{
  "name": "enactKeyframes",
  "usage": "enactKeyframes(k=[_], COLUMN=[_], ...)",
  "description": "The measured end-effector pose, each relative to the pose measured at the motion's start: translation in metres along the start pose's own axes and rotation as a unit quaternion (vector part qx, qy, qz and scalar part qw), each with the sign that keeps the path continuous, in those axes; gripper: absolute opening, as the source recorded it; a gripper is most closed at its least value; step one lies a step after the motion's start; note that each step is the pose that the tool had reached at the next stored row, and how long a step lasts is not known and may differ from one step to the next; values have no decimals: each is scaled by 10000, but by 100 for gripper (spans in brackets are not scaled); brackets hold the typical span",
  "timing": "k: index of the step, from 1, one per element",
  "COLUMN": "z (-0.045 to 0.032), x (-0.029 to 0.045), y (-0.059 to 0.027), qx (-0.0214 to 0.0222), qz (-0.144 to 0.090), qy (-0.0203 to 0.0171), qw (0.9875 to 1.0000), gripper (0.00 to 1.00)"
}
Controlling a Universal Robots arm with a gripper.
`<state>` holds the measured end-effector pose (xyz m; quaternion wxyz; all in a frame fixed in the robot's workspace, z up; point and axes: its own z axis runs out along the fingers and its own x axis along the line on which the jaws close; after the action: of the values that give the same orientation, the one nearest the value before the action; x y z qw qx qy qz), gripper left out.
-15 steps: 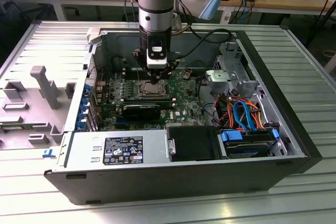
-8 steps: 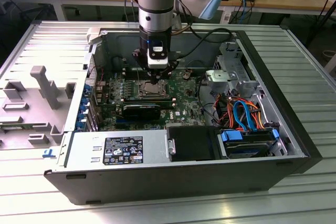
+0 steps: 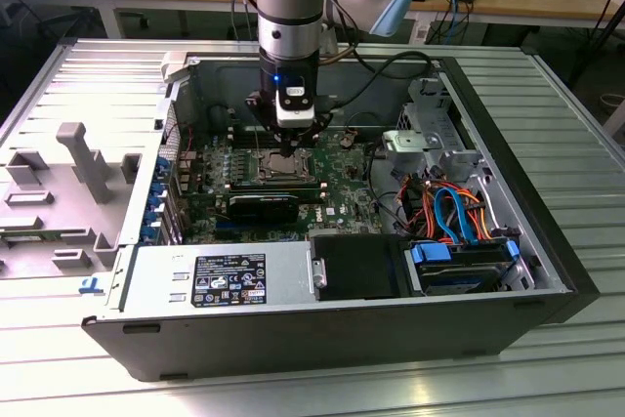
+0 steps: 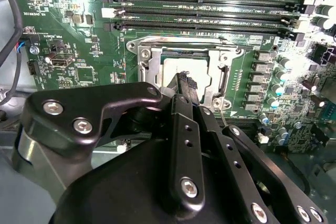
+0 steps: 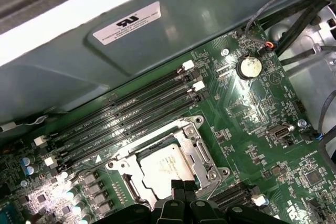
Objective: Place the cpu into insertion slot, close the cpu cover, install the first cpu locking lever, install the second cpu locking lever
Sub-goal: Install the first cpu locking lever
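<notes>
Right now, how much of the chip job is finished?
Done: the chip sits in its socket, and the metal cover looks laid flat around it. In hand: the tool, shut, is at the chip's edge. Left: the locking down; I cannot tell whether anything is latched.

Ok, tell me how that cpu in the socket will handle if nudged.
The cpu looks flat, thin and rigid, so it probably won't flex or roll. Its smooth metal top likely offers little grip. Seated within the insertion slot rim, it should hardly shift under a sideways push.
</notes>
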<state>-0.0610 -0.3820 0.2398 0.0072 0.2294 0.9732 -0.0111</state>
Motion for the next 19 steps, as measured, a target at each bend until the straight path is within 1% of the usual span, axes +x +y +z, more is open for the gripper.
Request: enactKeyframes(k=[15,19], z=[0,0], x=[0,0], y=[0,0], qx=[-4,-8], qz=[-197,-346], qy=[-3,-6], qw=[9998,9994], gripper=[11,11])
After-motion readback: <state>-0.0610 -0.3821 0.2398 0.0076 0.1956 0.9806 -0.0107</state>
